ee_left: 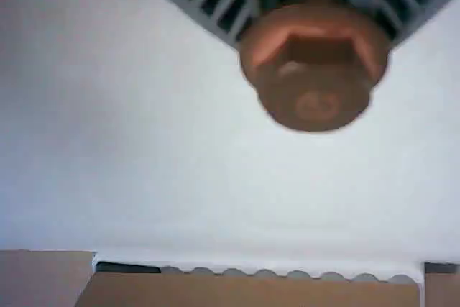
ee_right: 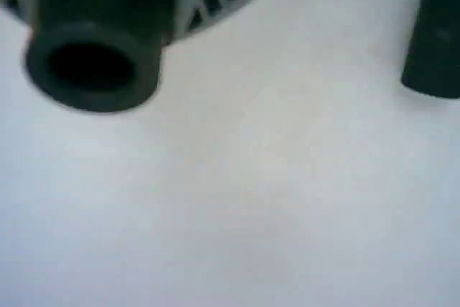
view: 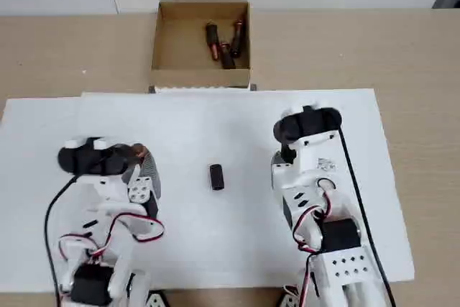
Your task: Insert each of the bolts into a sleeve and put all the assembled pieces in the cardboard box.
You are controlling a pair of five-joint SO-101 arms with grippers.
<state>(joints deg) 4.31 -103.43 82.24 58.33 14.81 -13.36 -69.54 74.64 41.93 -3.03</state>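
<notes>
Left of the spare sleeve [view: 216, 177], the left gripper [view: 138, 157] has its jaws pinching a copper-coloured bolt [ee_left: 314, 70]. The bolt's hex head and flange face the wrist camera, and the shank is hidden behind them. Right of the spare sleeve, the right gripper [view: 307, 123] has its jaws clamped on a black sleeve [ee_right: 93, 66], with the open bore showing. The spare sleeve itself lies alone between the two arms on the white sheet [view: 215, 249] that covers the desk [view: 57, 48]. Beyond the spare sleeve, just off the sheet's far edge, stands the cardboard box [view: 201, 77] with a few assembled pieces [view: 223, 44] inside.

Both parts look small, stiff and probably light. The round sleeve would likely roll or slip, so it is best taken across its outer wall with both ends free. The bolt is best held near its head, leaving the shank clear to enter.
</notes>
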